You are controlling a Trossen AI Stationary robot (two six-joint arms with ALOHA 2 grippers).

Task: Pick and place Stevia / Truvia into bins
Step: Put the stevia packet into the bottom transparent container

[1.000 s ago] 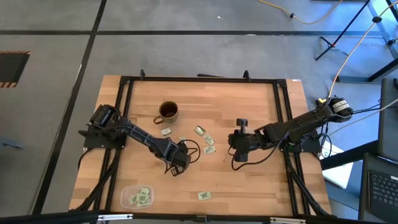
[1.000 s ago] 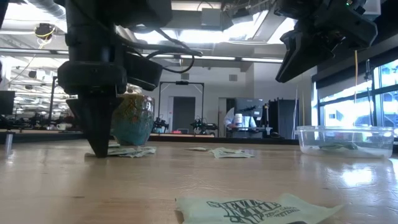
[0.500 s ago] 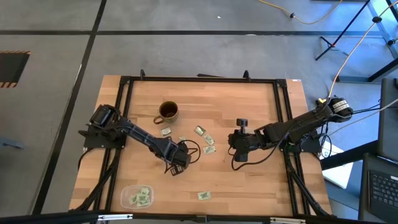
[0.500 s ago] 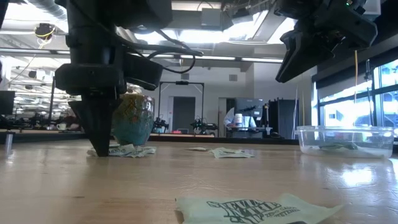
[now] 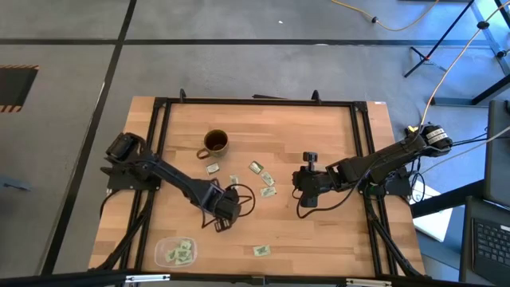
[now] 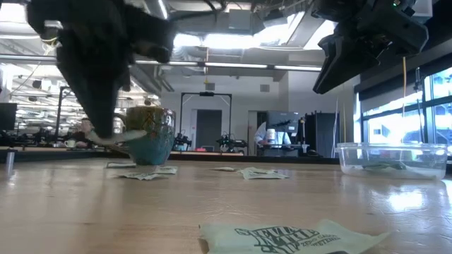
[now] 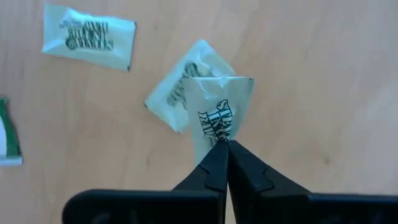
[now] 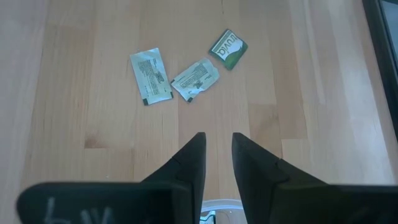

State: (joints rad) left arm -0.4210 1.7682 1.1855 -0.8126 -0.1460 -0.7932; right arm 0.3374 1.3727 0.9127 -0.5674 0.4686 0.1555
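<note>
My left gripper (image 5: 217, 221) (image 7: 225, 146) hangs above the near-left part of the table, shut on one white and green Stevia sachet (image 7: 217, 115) (image 6: 121, 136). More sachets lie flat mid-table (image 5: 256, 167) (image 5: 268, 191) (image 7: 89, 36) (image 7: 177, 93) (image 8: 151, 76), and one lies near the near edge (image 5: 261, 250) (image 6: 296, 236). One clear bin (image 5: 175, 252) (image 6: 392, 159) sits at the near-left corner with sachets in it. A second bin does not show. My right gripper (image 5: 303, 196) (image 8: 217, 155) waits open above the table's right half, touching nothing. My left gripper pinches the sachet between its two fingertips at one short end (image 7: 216, 135). The fingers come from above, slanting. The sachet is lifted clear of the table, bent and creased, and its free end (image 6: 131, 134) sticks out past the fingertips.
A brown mug (image 5: 215, 143) (image 6: 150, 134) stands on the far-left part of the table. Black frame rails (image 5: 255, 102) run along the table's edges. Bare wood lies between the left gripper and the bin.
My left gripper, part open with its tips down at the table among the sachets, has shut, risen and tipped, moving toward the near-left corner. The sachet has come up with it, lifted clear, while a second sachet stays on the table.
</note>
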